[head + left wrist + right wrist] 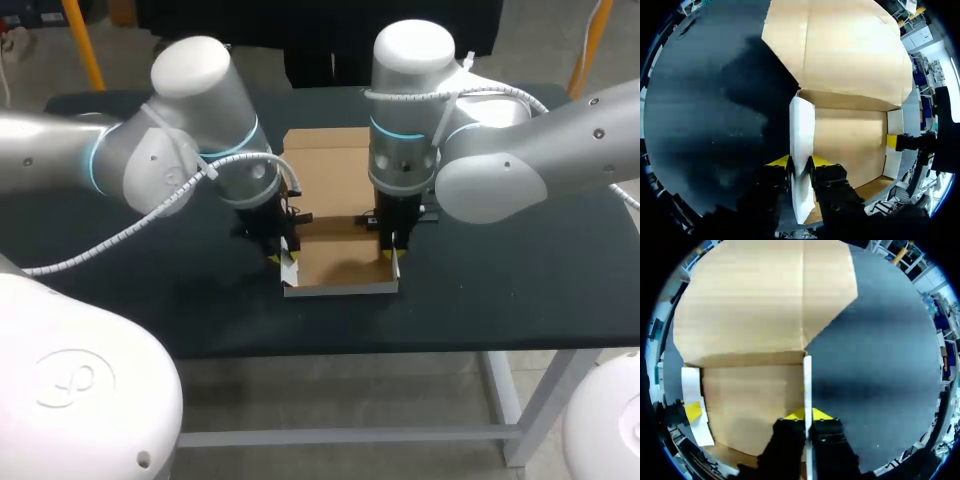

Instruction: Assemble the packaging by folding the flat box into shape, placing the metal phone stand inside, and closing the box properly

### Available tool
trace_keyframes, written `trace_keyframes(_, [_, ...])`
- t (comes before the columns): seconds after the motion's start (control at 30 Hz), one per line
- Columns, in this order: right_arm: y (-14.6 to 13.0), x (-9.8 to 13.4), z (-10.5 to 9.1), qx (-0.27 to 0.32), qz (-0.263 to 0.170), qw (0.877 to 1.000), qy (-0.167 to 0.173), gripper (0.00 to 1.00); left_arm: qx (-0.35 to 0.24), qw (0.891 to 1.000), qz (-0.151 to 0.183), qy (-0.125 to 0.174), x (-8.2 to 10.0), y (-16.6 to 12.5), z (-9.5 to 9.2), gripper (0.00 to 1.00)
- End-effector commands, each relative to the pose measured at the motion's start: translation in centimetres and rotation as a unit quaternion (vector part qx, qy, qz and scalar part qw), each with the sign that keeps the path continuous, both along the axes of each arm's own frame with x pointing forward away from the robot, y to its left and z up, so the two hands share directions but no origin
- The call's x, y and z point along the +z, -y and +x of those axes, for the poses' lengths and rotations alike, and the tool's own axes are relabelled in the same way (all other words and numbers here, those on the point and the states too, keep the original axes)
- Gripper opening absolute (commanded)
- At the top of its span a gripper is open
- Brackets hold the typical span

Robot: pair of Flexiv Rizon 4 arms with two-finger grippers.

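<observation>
The cardboard box (pixel 340 262) lies at the table's middle, brown inside, its flat lid panel (pixel 326 170) stretching away from me. My left gripper (pixel 283 258) stands at the box's left side. In the left wrist view its fingers (pixel 800 162) stand on both sides of the upright white left wall (pixel 802 130). My right gripper (pixel 390 252) stands at the right side, shut on the thin upright right wall (pixel 807 385), which runs between its yellow tips (pixel 807 416). Each wrist view shows the other arm's yellow tip across the box floor (pixel 850 145). No phone stand is in view.
The dark table top (pixel 520 280) stretches to both sides of the box. The table's front edge runs just below the box's white front wall (pixel 340 289). Both arms crowd in over the box from left and right.
</observation>
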State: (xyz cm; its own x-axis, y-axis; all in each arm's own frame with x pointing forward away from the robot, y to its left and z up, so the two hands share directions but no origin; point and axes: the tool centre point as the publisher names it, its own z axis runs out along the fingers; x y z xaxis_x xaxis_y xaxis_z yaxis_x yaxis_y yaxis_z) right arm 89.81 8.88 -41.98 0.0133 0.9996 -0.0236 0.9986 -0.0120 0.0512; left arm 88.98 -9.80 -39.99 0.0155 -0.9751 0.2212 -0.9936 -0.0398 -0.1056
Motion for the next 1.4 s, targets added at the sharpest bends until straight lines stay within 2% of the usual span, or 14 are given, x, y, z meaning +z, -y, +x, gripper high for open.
trace_keyframes(0.03, [-0.1, 0.1, 0.1, 0.000, -0.002, 1.000, -0.002, 0.00, 0.011, 0.998, 0.062, 0.002, -0.2, 0.4, -0.1, 0.23])
trace_keyframes(0.17, [-0.1, 0.1, 0.1, 0.000, -0.002, 1.000, -0.002, 0.00, 0.017, 0.997, 0.077, 0.003, -0.5, 0.3, -0.1, 0.18])
trace_keyframes(0.4, [-0.1, 0.1, 0.1, 0.000, -0.002, 1.000, -0.002, 0.00, 0.022, 0.995, 0.092, 0.002, -1.0, 0.2, 0.0, 0.18])
trace_keyframes(0.5, [-0.1, 0.1, 0.1, 0.000, -0.002, 1.000, -0.002, 0.00, 0.024, 0.995, 0.097, 0.001, -1.0, 0.1, 0.1, 0.13])
trace_keyframes(0.6, [-0.1, 0.1, 0.1, 0.000, -0.002, 1.000, -0.002, 0.00, 0.024, 0.995, 0.100, 0.000, -1.1, 0.0, 0.2, 0.00])
trace_keyframes(0.87, [-0.1, 0.1, 0.1, 0.000, -0.002, 1.000, -0.002, 0.00, 0.020, 0.994, 0.105, 0.000, -1.1, -0.2, 0.2, 0.00])
trace_keyframes(1.03, [0.1, 1.7, -0.3, 0.025, 0.014, 0.999, 0.024, 0.00, 0.016, 0.994, 0.106, 0.003, -0.9, -0.3, 0.0, 0.00])
trace_keyframes(1.07, [0.2, 2.0, -0.5, 0.032, 0.019, 0.999, 0.029, 0.09, 0.015, 0.994, 0.107, 0.004, -0.9, -0.3, 0.0, 0.00])
trace_keyframes(1.1, [0.3, 2.4, -0.6, 0.038, 0.023, 0.998, 0.036, 0.26, 0.015, 0.994, 0.107, 0.004, -0.9, -0.3, 0.0, 0.00])
trace_keyframes(1.17, [0.4, 2.9, -0.8, 0.049, 0.030, 0.997, 0.044, 0.45, 0.014, 0.994, 0.108, 0.005, -0.9, -0.3, 0.0, 0.00])
trace_keyframes(1.2, [0.4, 3.2, -0.9, 0.054, 0.033, 0.997, 0.048, 0.69, 0.014, 0.994, 0.109, 0.007, -0.8, -0.3, -0.1, 0.00])
trace_keyframes(1.23, [0.4, 3.4, -1.0, 0.059, 0.034, 0.996, 0.052, 0.87, 0.013, 0.994, 0.109, 0.007, -0.8, -0.3, -0.1, 0.00])
trace_keyframes(1.27, [0.5, 3.6, -1.1, 0.064, 0.037, 0.996, 0.055, 0.99, 0.013, 0.994, 0.110, 0.008, -0.8, -0.3, -0.1, 0.00])
trace_keyframes(1.4, [0.6, 4.1, -1.4, 0.085, 0.047, 0.993, 0.064, 1.00, 0.013, 0.994, 0.111, 0.012, -0.6, -0.3, -0.2, 0.00])
